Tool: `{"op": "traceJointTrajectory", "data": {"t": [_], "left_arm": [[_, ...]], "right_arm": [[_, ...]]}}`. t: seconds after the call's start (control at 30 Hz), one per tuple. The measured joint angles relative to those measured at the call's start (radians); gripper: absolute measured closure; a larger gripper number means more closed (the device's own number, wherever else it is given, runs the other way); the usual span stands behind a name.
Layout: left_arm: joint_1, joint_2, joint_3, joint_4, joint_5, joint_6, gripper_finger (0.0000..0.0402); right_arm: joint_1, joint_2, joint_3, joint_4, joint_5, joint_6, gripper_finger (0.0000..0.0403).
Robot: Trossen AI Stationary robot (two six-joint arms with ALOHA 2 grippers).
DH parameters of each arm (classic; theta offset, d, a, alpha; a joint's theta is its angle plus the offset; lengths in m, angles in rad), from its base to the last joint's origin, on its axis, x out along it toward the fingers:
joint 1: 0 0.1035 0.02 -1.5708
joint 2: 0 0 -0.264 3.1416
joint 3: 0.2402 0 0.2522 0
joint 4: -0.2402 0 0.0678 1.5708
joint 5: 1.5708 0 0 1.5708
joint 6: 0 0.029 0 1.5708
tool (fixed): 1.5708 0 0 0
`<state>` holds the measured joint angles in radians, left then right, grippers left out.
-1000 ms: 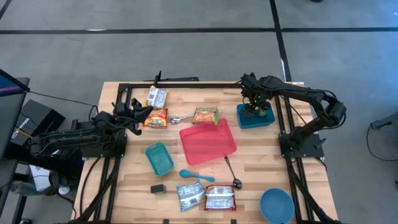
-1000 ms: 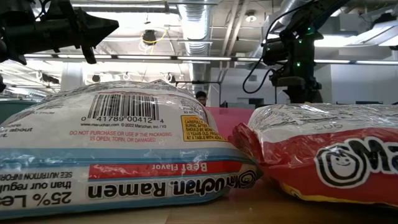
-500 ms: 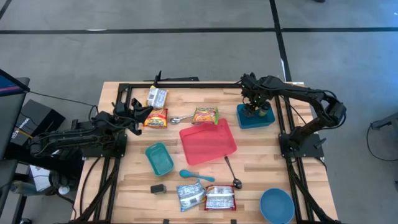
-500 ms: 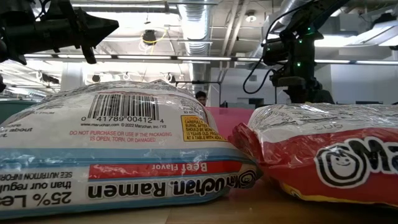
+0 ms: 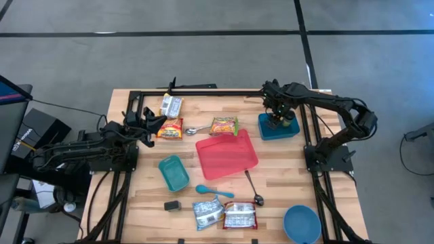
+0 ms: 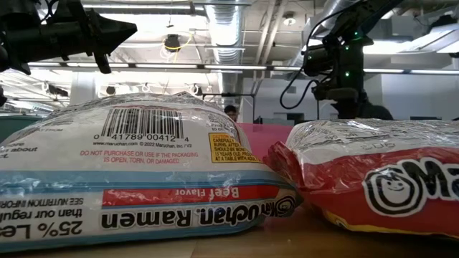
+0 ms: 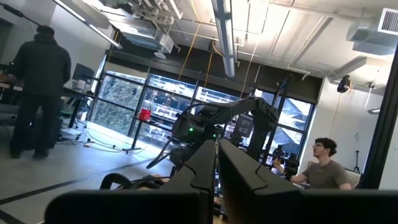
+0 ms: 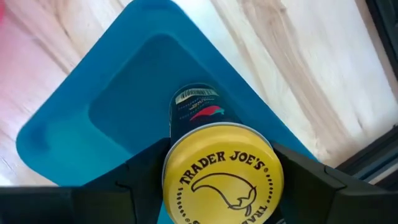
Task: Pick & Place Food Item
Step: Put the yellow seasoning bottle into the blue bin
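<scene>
Wooden table (image 5: pixel 285 169) is holding a blue tray (image 8: pixel 118 106); right gripper (image 8: pixel 217 171) is pinching a can (image 8: pixel 214 168) standing in that tray; left gripper (image 5: pixel 161 121), pressed together, is waiting far away

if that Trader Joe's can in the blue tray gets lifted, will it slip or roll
The can looks rigid and smooth, so it may slip. Round-sided, it would likely roll if tipped. The right hand straddles it over the blue tray.
</scene>
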<state>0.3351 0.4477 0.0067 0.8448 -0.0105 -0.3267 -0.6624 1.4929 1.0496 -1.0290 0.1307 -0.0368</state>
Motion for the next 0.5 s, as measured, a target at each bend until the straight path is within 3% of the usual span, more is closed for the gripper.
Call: {"op": "traceJointTrajectory", "data": {"t": [0.2, 0.5], "left_arm": [[0.000, 0.000, 0.000, -0.008, 0.000, 0.000, 0.0389], [0.000, 0.000, 0.000, -0.016, 0.000, 0.000, 0.0389]], "right_arm": [[0.000, 0.000, 0.000, 0.002, 0.001, -0.090, 0.0158], [0.004, 0.000, -0.001, 0.038, 0.005, -0.079, 0.0158]]}}
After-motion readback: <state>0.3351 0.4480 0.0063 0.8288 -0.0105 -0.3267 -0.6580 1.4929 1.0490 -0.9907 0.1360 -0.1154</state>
